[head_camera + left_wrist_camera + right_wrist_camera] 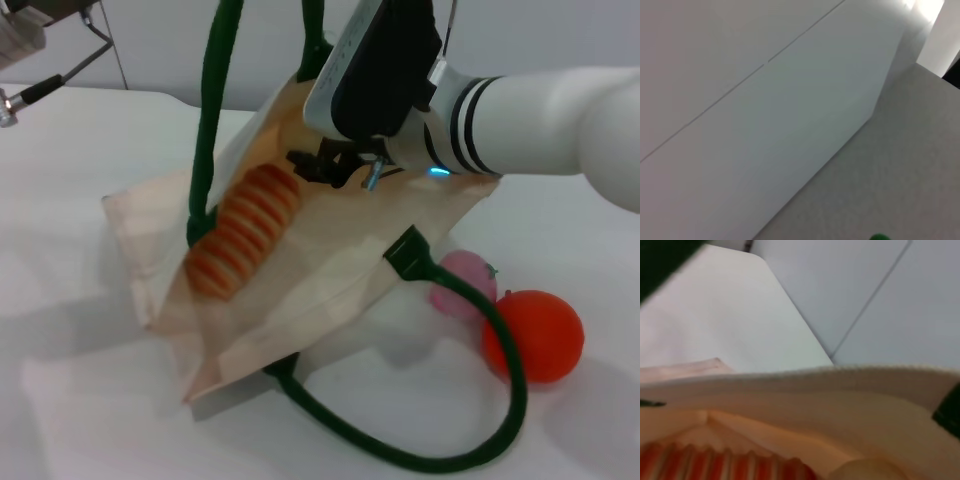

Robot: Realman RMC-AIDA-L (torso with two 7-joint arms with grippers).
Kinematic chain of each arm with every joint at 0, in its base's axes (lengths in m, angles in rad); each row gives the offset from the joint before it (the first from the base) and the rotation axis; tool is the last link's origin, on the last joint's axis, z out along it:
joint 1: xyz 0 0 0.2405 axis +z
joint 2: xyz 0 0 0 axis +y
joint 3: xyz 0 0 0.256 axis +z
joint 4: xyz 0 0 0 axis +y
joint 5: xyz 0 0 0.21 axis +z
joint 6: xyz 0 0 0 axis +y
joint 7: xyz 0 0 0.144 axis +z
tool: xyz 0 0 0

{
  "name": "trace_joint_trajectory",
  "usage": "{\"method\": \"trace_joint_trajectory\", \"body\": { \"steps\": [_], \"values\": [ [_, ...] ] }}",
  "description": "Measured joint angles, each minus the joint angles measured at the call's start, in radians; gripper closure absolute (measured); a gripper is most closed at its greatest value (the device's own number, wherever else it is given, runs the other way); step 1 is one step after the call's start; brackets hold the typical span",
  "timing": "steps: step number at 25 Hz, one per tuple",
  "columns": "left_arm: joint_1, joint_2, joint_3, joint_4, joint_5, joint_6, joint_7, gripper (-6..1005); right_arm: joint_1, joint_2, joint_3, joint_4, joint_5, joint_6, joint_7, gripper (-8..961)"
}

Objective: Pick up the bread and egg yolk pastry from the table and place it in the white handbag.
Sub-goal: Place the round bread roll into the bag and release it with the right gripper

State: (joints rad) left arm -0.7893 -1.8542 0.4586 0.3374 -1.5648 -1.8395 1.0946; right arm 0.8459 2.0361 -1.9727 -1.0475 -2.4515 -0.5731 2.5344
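Observation:
The white handbag (pixel 330 260) lies open on the table with its mouth facing up and back. The striped bread (pixel 245 235) lies inside it and also shows in the right wrist view (pixel 715 465). A pale tan round shape at the edge of the right wrist view, the egg yolk pastry (pixel 865 471), is held by my right gripper in the bag's mouth. It is hidden in the head view. My right gripper (pixel 335 168) hangs in the bag's mouth, just right of the bread. One green handle (pixel 212 110) is pulled straight up out of view. My left gripper is out of view.
A pink peach-like ball (pixel 466 282) and a smooth orange ball (pixel 536 335) lie on the table right of the bag. The bag's other green handle (pixel 440 440) loops across the table in front. Part of my left arm shows at the far left.

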Motion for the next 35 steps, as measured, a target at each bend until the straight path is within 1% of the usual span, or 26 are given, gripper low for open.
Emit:
{"method": "trace_joint_trajectory", "body": {
  "steps": [6,10,13,17,20,22,23,24,25,27,29,32,35],
  "values": [
    [0.0,0.006,0.0,0.002,0.01,-0.006,-0.012,768,0.062,0.001,-0.001,0.098,0.008,0.006,0.048,320],
    [0.011,0.011,-0.01,0.004,0.007,0.001,-0.01,767,0.07,-0.001,-0.002,0.108,0.052,0.001,0.045,291],
    [0.03,0.02,-0.015,0.005,0.003,0.011,-0.006,766,0.074,-0.005,-0.008,0.104,0.116,-0.013,0.02,270],
    [0.052,0.031,-0.025,0.005,0.001,0.039,-0.002,765,0.057,-0.005,-0.012,0.076,0.158,-0.023,-0.016,242],
    [0.07,0.034,-0.029,0.008,0.001,0.08,0.008,764,0.018,-0.006,-0.008,0.009,0.164,-0.056,-0.036,127],
    [0.077,0.038,-0.029,0.007,0.001,0.097,0.018,763,-0.02,-0.007,0.008,-0.057,0.165,-0.101,-0.064,50],
    [0.081,0.04,-0.029,0.006,0.001,0.11,0.024,763,-0.034,-0.008,0.017,-0.085,0.166,-0.133,-0.078,52],
    [0.086,0.041,-0.029,0.006,0.001,0.123,0.026,763,-0.066,-0.009,0.051,-0.139,0.166,-0.211,-0.103,54],
    [0.089,0.041,-0.029,0.007,0.002,0.137,0.027,763,-0.066,-0.009,0.051,-0.139,0.166,-0.211,-0.103,54],
    [0.095,0.041,-0.029,0.009,0.006,0.167,0.028,762,-0.108,-0.009,0.1,-0.198,0.166,-0.299,-0.128,55],
    [0.1,0.041,-0.025,0.009,0.009,0.194,0.033,761,-0.17,-0.009,0.164,-0.272,0.166,-0.376,-0.16,55],
    [0.106,0.041,-0.019,0.009,0.01,0.215,0.041,760,-0.246,-0.008,0.252,-0.357,0.167,-0.42,-0.188,56],
    [0.115,0.038,-0.015,0.007,0.018,0.269,0.082,760,-0.296,-0.008,0.326,-0.404,0.169,-0.427,-0.196,56]
  ]
}}
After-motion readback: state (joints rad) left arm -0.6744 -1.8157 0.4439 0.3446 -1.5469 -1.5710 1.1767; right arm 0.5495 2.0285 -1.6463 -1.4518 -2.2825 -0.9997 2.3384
